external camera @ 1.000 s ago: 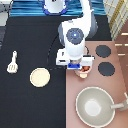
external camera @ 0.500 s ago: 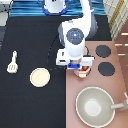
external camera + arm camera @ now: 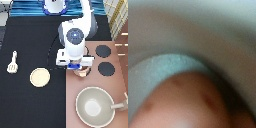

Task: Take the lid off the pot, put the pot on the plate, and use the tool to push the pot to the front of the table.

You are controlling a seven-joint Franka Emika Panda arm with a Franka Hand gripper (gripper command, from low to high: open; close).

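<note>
Exterior view, gripper [image 3: 80, 68]: hanging low over the stove top [image 3: 100, 75], at its edge toward the exterior view's left, directly above the pot [image 3: 83, 73]; the arm is covering most of the pot.
Gripper state: cannot tell how far it is open, nor whether it is gripping anything.
Pot position: sitting on the stove top, just beside the two burners [image 3: 104, 60] on the exterior view's right; only a pale-pink edge is showing below the hand.
Lid: the arm is hiding the pot's top, so its place cannot be told.
Wrist view: a rounded pale-pink surface [image 3: 188, 102] is filling the near field, too close to identify further.
Plate [image 3: 40, 77]: lying bare on the black table [image 3: 30, 107], well apart from the pot, toward the exterior view's left.
Tool [image 3: 12, 62]: lying on the table, further left than the plate and slightly toward the top; the plate is sitting between tool and pot.
Pan [image 3: 96, 105]: resting on the stove top, toward the exterior view's bottom, below the pot.
</note>
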